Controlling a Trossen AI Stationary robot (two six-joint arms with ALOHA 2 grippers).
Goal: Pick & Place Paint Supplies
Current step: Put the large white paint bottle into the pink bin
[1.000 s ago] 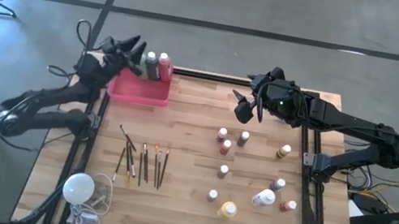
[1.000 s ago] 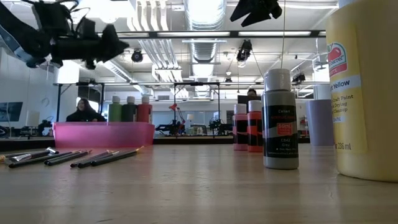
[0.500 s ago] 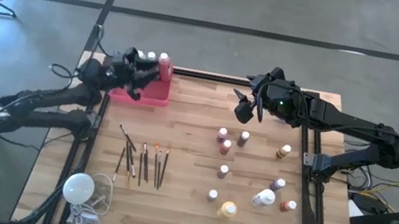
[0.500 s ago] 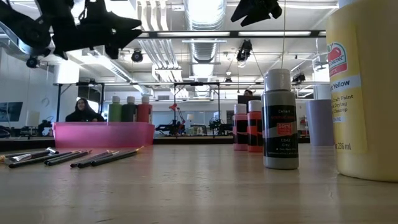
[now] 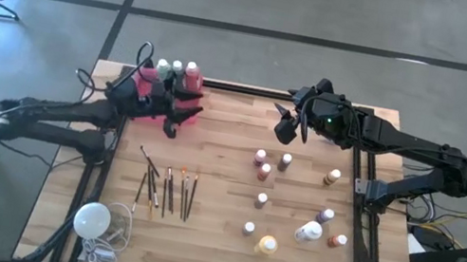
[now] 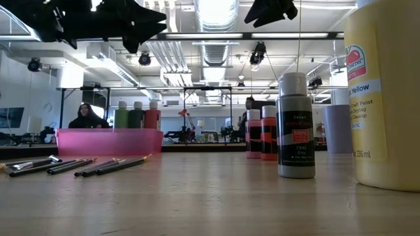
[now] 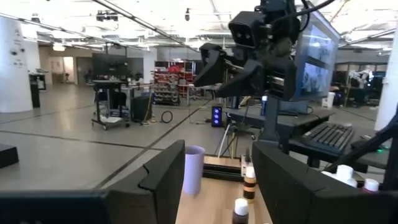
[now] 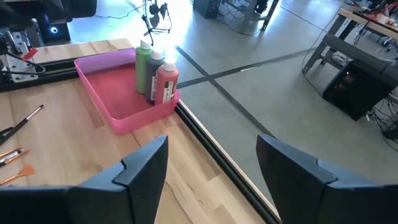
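From above, my left claw [image 5: 182, 107] hangs over the near edge of the pink tray [image 5: 152, 113] at the worktop's [image 5: 215, 234] eleven o'clock corner, fingers apart and holding nothing; three bottles, green [image 5: 164, 68], dark [image 5: 177, 71] and red [image 5: 192, 73], stand at the tray's far rim; the paintbrushes [image 5: 167, 189] lie toward six o'clock from that claw, long axes running roughly twelve to six, and the left arm is plainly the nearer one to them; my right claw [image 5: 290, 122] hovers at about one o'clock, empty, with the scattered small paint bottles [image 5: 294, 224] toward six and five o'clock of it, the closest pair [image 5: 273, 160] just short of it.

From table height, the tray [image 6: 108, 141] with its three bottles sits at the far left, the brushes [image 6: 72, 165] fanned flat in front of it; a grey bottle [image 6: 295, 128] and a big yellow one [image 6: 384, 98] stand close by; both claws hang high above, touching nothing.

Past my left fingers [image 7: 168, 177], parted and empty, a pale purple cup [image 7: 193, 169] and small brown ones [image 7: 249, 180] show ahead.

Past my right fingers [image 8: 143, 165], spread with nothing between, the tray [image 8: 124, 99] lies well ahead.
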